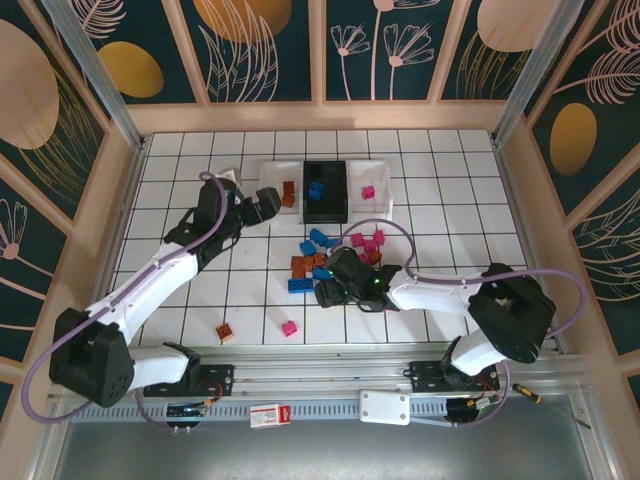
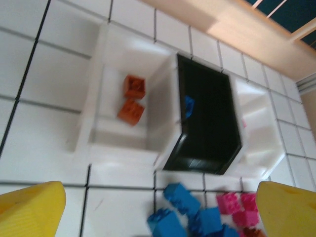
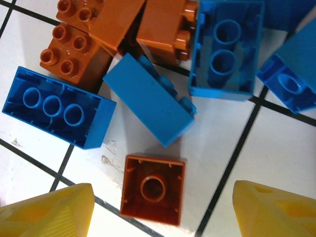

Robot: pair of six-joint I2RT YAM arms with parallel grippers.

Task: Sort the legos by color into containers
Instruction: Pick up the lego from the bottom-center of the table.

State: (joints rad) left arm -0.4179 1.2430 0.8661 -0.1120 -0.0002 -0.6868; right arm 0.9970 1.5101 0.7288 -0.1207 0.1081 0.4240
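Orange-brown lego (image 1: 226, 332) and pink lego (image 1: 289, 327) loose on near surface (image 1: 450, 230) | right gripper (image 3: 160, 197) wide open, empty, over an upturned orange-brown brick (image 3: 154, 190) mid-pile | left gripper (image 2: 158, 197) gaping, empty, further out | far: left white bin (image 2: 98, 133) has two orange-brown bricks (image 2: 133, 98), black bin (image 2: 207, 133) one blue brick (image 2: 188, 106)

The left arm (image 1: 150, 285) stretches from the near-left corner of the table (image 1: 450, 200) toward its far middle, the left gripper (image 1: 268, 204) with yellow fingers (image 2: 29, 210) spread wide. The right arm (image 1: 440, 292) bends leftward from the near-right corner, the right gripper (image 1: 333, 288) low at mid-table, jaws apart.
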